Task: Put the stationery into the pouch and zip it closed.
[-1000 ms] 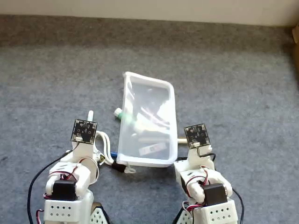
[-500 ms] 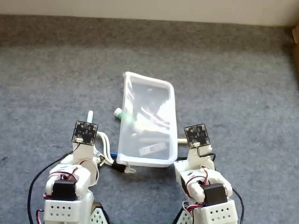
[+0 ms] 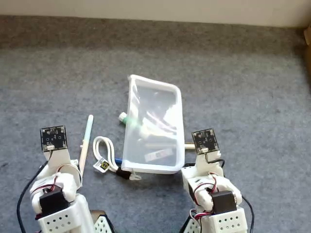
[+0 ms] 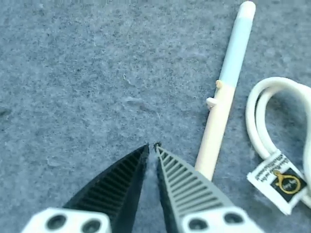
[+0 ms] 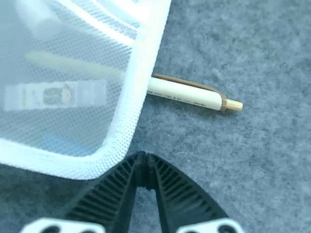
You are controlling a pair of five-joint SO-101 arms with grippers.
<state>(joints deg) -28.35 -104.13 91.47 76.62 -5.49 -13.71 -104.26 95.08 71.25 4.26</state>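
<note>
Overhead, the mesh pouch [image 3: 154,127] lies between both arms, with a blue-and-cream pen [image 3: 86,141] and a white cord [image 3: 103,148] on its left. At the left wrist, the left gripper [image 4: 151,147], jaws together and empty, points just beside that pen. At the right wrist, the right gripper [image 5: 145,160], jaws closed on nothing, sits by the pouch's corner, where a white pen [image 5: 187,93] pokes out.

The carpet [image 3: 243,73] is mottled grey, felt-like. The pouch [image 3: 155,104] is see-through white mesh with a solid white border. The blue-capped pen [image 4: 223,92] has a cream barrel, a pale blue cap and a white tip. The brown-trimmed pen [image 5: 189,93] is cream. The cord [image 4: 250,114] is white, and its tag [image 4: 278,180] is white with a black-and-yellow mark. The left end effector [image 4: 151,146] pairs a black ribbed finger with a grey one. The right end effector [image 5: 145,158] is black and ribbed.
</note>
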